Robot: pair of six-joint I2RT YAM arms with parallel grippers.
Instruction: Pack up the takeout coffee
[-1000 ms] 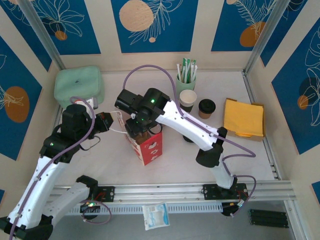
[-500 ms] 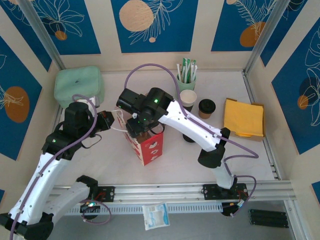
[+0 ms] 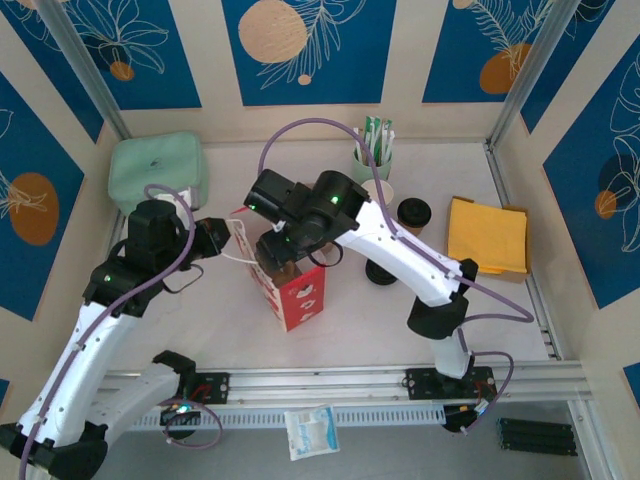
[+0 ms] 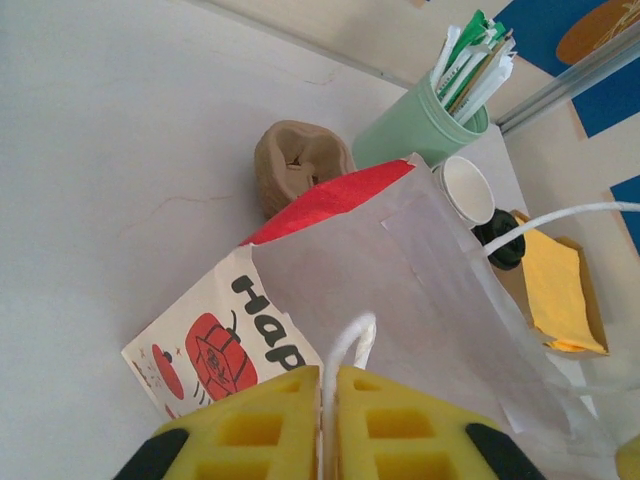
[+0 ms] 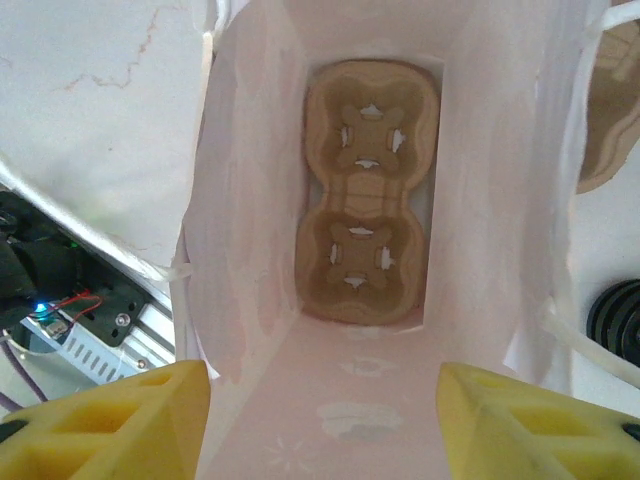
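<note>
Table (image 3: 220, 320): right hand (image 5: 320, 410) spread, raised over bag (image 3: 300, 295); left hand (image 4: 328, 420) pinching handle (image 4: 345, 340).

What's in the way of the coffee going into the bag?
The right end effector hangs open over the mouth of the bag, and its arm stretches across between the bag and the takeout coffee. The left end effector pinches the handle. Inside, both holes of the carrier are empty.
</note>
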